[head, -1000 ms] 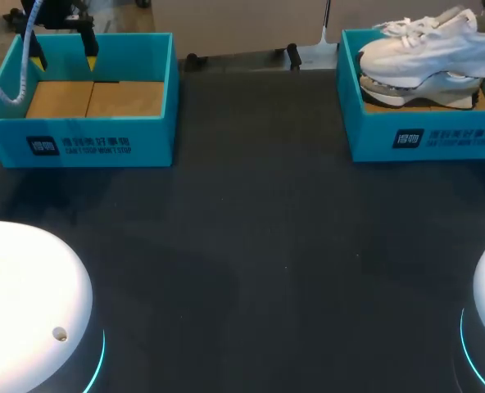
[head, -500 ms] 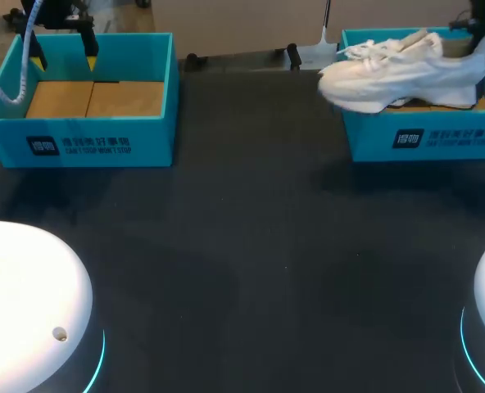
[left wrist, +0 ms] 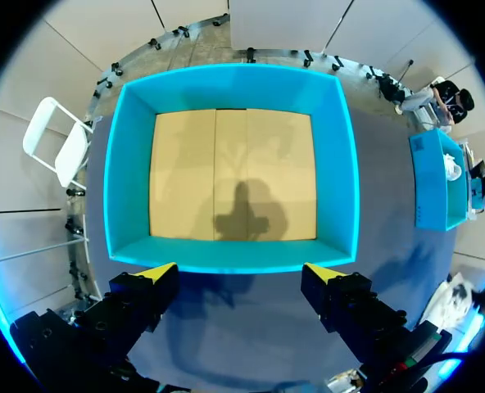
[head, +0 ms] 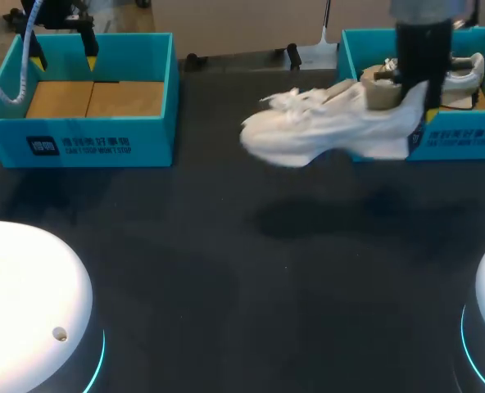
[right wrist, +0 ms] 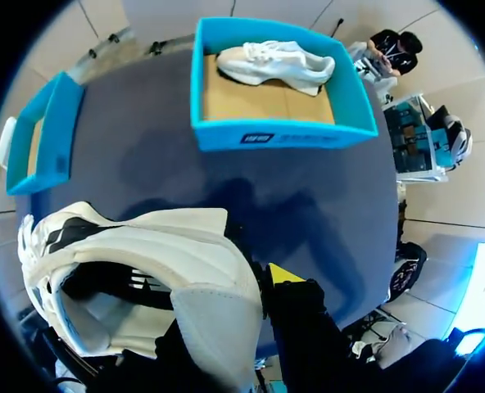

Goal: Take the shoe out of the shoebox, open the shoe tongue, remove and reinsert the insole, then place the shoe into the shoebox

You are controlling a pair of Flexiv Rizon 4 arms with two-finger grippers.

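My right gripper (head: pixel 412 105) is shut on the heel collar of a white sneaker (head: pixel 328 129), which hangs above the table with its toe pointing left, just in front of the right teal shoebox (head: pixel 455 139). In the right wrist view the sneaker (right wrist: pixel 136 262) fills the space at the gripper (right wrist: pixel 255 286); one yellow fingertip (right wrist: pixel 285 273) shows outside the heel, and the other is hidden inside the shoe. A second white shoe (right wrist: pixel 271 61) lies in that shoebox (right wrist: pixel 275 133). My left gripper (left wrist: pixel 241 274) hangs open over the left shoebox (left wrist: pixel 234 86), which holds nothing.
The left teal shoebox (head: pixel 87 135) stands at the table's far left and the right one at the far right. Dark table surface (head: pixel 242 270) stretches between them and toward me. The white arm bases (head: pixel 29 303) sit at the near corners.
My right gripper has lifted the sneaker out of the right shoebox and carried it left and toward me, over the table. The left arm has kept still.
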